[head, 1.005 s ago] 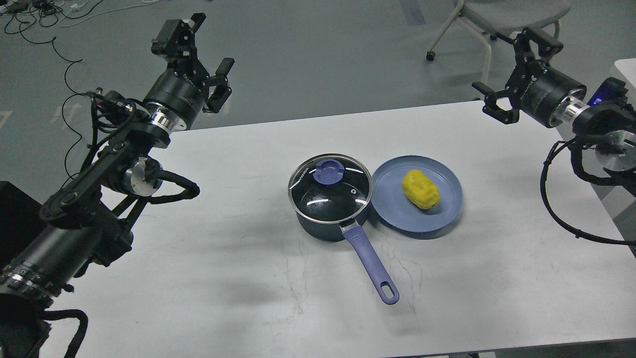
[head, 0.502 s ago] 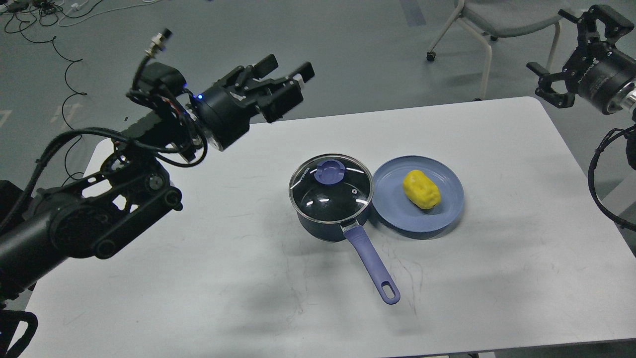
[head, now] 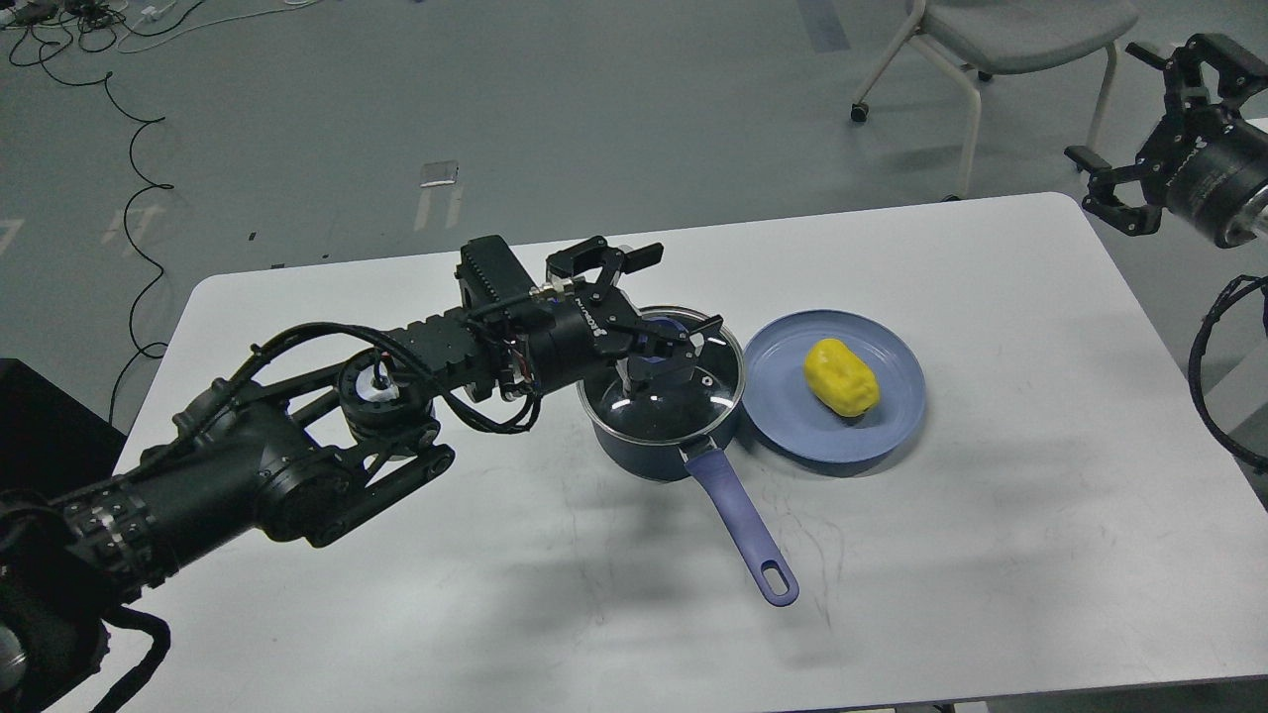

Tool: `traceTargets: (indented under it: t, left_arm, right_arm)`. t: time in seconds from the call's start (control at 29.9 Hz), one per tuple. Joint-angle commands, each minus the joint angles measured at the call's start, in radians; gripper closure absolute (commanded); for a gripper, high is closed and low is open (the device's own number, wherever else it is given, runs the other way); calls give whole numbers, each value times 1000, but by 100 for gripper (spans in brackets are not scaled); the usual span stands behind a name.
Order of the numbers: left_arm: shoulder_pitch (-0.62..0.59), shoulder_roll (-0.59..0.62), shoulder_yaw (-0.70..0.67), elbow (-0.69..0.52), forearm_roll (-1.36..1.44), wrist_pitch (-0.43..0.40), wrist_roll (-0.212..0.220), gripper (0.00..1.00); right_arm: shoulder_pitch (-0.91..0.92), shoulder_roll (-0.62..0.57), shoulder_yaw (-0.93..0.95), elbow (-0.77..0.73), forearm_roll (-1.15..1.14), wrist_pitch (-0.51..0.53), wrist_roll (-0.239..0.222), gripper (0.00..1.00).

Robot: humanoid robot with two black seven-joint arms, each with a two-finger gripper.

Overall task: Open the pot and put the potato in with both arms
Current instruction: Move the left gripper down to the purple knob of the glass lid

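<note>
A dark blue pot (head: 634, 458) with a purple handle (head: 743, 525) stands at mid-table, and its glass lid (head: 684, 404) is on. My left gripper (head: 682, 297) is open and low over the lid, its fingers either side of the purple knob (head: 658, 321), which it mostly hides. I cannot tell whether the fingers touch the knob. A yellow potato (head: 840, 376) lies on a blue plate (head: 783, 416) just right of the pot. My right gripper (head: 1108, 103) is open and empty, raised beyond the table's far right corner.
The white table (head: 991, 555) ends at a rounded far right corner. A chair (head: 1001, 40) stands on the floor behind it. Cables lie on the floor at far left. My left arm stretches across the table's left half.
My left arm has swung down and right, bringing its open gripper from above the table's far left down onto the lid's knob. The right gripper has moved a little way right.
</note>
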Motion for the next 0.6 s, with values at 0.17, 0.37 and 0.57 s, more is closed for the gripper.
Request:
traceTargets:
  t: [0.17,0.37,0.57]
  left_arm:
    - [12,-13,18,66,0,0,-7,2]
    - [19,-10,23,68,-3,0,-24,2]
    - [16,-9,53,68,-4,0,-45,2]
  right_arm:
    - [-23,-14,-5,-2,-2,0,0,0]
    - [-26,-12,-12,-2,-2,0,1,0]
    - [-34,-9,-15,0,-2,0,1,0]
